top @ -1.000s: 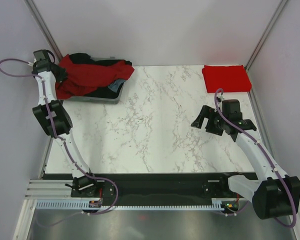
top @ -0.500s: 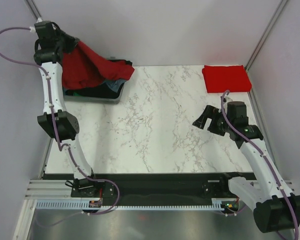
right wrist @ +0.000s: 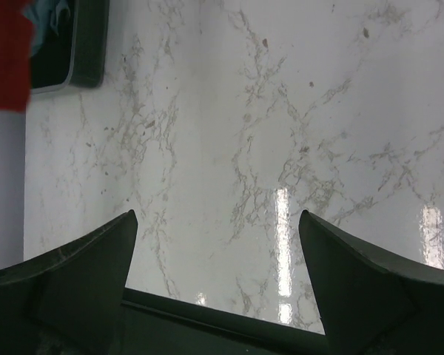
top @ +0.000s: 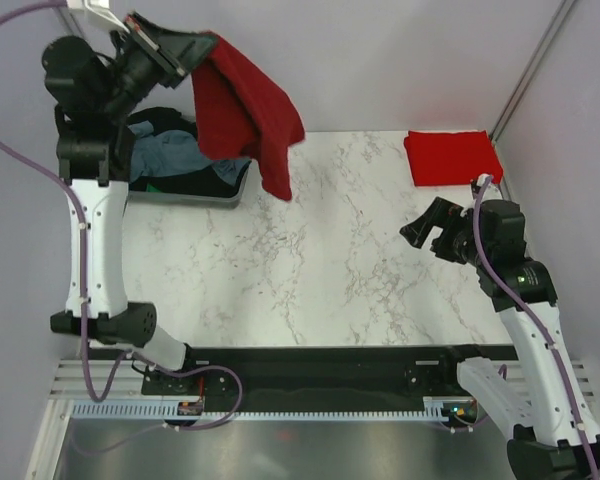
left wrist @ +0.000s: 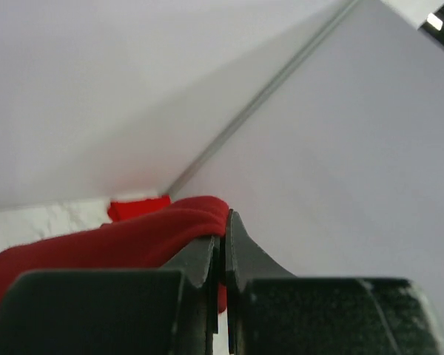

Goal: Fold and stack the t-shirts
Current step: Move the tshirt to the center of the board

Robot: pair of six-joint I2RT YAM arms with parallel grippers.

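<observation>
Overhead, the left tool (top: 206, 44) is high above the far left corner of the worktop (top: 310, 260), its two fingers pressed together on an edge of the dark maroon-red t-shirt (top: 245, 110). The left wrist view shows the same pinch up close: the dark fingers meet with only a hairline between them, and a fold of the red cloth is caught right at their tips. The shirt hangs from that grip in a loose, unfolded drape, its lowest corner dangling in the air beside the near right corner of the grey tray (top: 236, 192).

The tray sits at the far left of the worktop and holds a crumpled heap: a grey-blue t-shirt (top: 170, 155) on top, black cloth (top: 215, 176) toward the right side, and a sliver of green cloth (top: 151, 185) at the near left edge.

At the far right corner lies the bright red t-shirt (top: 452, 157), folded to a neat rectangle and flat on the marble.

The right tool (top: 426, 224) hovers over the right part of the worktop, just nearer than the folded shirt and apart from it. Its fingers are spread wide with nothing between them; the right wrist view shows only bare veined marble in the gap.
</observation>
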